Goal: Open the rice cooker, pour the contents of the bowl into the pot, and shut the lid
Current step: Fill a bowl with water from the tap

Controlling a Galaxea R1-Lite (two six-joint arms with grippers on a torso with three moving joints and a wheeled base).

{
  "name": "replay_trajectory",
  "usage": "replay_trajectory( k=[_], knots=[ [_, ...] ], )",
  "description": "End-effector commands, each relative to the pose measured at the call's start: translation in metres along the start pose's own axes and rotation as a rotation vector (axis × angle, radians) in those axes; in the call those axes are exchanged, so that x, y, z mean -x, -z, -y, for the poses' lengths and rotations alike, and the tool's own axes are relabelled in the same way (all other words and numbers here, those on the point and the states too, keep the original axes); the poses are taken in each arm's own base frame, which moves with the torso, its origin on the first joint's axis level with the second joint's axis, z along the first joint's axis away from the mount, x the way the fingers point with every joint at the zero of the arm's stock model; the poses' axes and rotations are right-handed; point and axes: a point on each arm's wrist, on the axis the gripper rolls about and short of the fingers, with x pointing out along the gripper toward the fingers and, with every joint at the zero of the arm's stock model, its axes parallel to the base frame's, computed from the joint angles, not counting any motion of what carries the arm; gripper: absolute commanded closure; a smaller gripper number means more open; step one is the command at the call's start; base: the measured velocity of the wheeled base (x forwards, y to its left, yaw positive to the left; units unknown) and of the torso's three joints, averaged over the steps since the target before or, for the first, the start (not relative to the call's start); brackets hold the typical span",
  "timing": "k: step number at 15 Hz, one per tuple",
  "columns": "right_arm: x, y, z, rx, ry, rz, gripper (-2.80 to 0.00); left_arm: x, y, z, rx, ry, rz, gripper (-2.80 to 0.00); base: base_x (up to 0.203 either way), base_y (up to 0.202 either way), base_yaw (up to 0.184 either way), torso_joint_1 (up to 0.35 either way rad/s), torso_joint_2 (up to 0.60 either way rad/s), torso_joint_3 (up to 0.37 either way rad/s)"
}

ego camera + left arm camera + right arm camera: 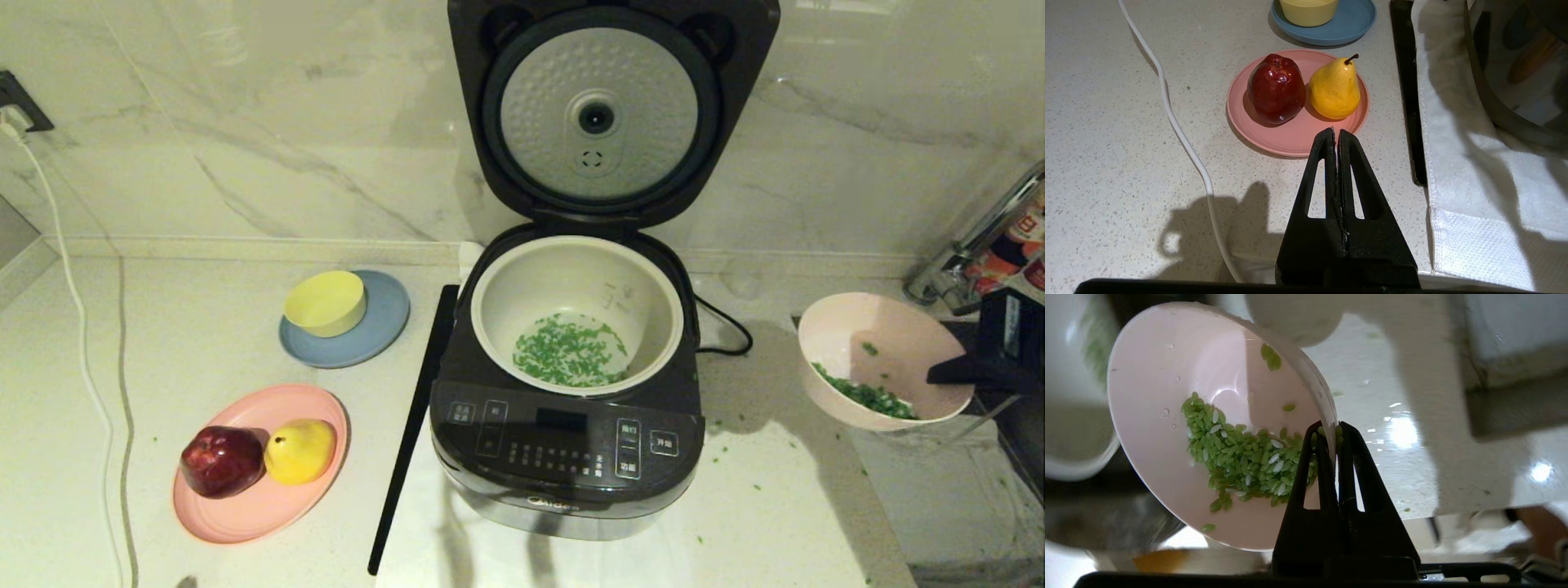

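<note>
The rice cooker [563, 457] stands in the middle of the counter with its lid [600, 114] swung up against the wall, dimpled silver plate facing me. Green contents [569, 353] lie on the bottom of the off-white pot [563, 278]. To the cooker's right, my right gripper [932, 378] [1331, 430] is shut on the rim of the pale pink bowl [865, 335] [1167, 416]. The bowl is tilted above the counter, and a clump of green grains [1237, 457] sits in its low side. My left gripper [1336, 131] hangs shut and empty over the counter near the pink plate.
A pink plate [245, 514] with a red apple [220, 460] and a yellow pear [300, 449] sits front left. Behind it a yellow bowl [325, 302] rests on a blue plate [384, 327]. A white cable [82, 343] runs down the left side. A black strip [412, 425] lies beside the cooker. Green bits [718, 453] are scattered right of the cooker.
</note>
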Motion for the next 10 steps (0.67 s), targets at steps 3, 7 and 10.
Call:
replay_trajectory(
  k=[3,7,10],
  knots=[
    [-0.025,-0.019,0.053,-0.2,0.053,-0.019,0.0,-0.001,0.003,0.0,0.0,0.0,-0.01,0.0,0.0,0.0,0.0,0.0,0.0,0.0],
    [-0.052,-0.039,0.106,-0.374,0.083,0.005,0.0,-0.001,0.003,0.0,0.001,-0.001,-0.01,0.0,0.0,0.0,0.0,0.0,0.0,0.0],
    [-0.06,-0.054,0.153,-0.499,0.099,0.038,0.0,-0.001,0.003,0.0,0.0,-0.001,-0.01,0.0,0.0,0.0,0.0,0.0,0.0,0.0]
  ],
)
